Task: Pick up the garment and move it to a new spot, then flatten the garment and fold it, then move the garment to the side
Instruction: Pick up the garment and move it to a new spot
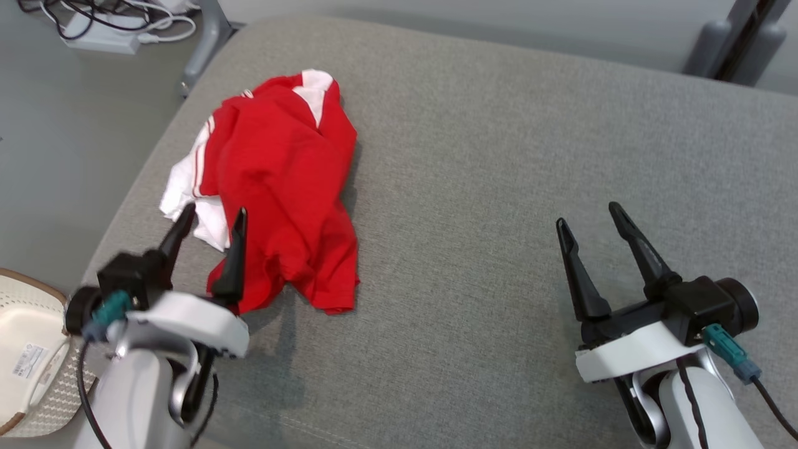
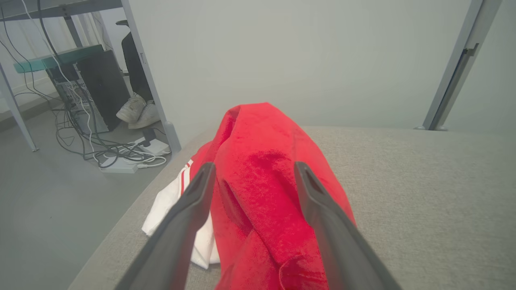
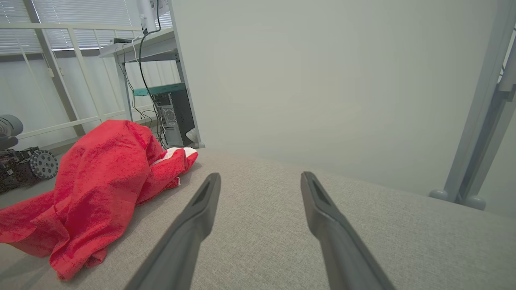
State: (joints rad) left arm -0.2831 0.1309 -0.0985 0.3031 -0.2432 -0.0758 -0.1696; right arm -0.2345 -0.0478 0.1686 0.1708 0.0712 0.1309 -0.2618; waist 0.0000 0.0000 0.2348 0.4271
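The garment [image 1: 280,181], red with white parts and thin red stripes, lies crumpled in a heap on the left part of a grey cushion [image 1: 499,156], close to its left edge, with a white fold spilling out toward that edge. The left gripper [image 1: 214,211] sits at the near left end of the heap, its two dark fingers spread wide and pointing up and over the cloth with nothing held between them. In the left wrist view the left gripper [image 2: 254,165] frames the red mound [image 2: 258,133], which rises between and beyond the fingers, with the white part low on the left. Whether a finger touches the cloth cannot be told. The right gripper [image 1: 587,214] is over bare cushion on the right side, well apart from the garment, its jaws equally wide and empty. In the right wrist view the right gripper [image 3: 261,175] points across plain grey fabric, and the garment [image 3: 100,173] lies off to the left as a red hump with a white tip at its far end. Beyond the cushion's far left corner a power strip [image 1: 100,34] and cables [image 1: 93,9] lie on the floor beside a grey post [image 1: 206,43]. The left wrist view also shows a pair of pale shoes [image 2: 137,110] near a dark computer tower [image 2: 100,88].
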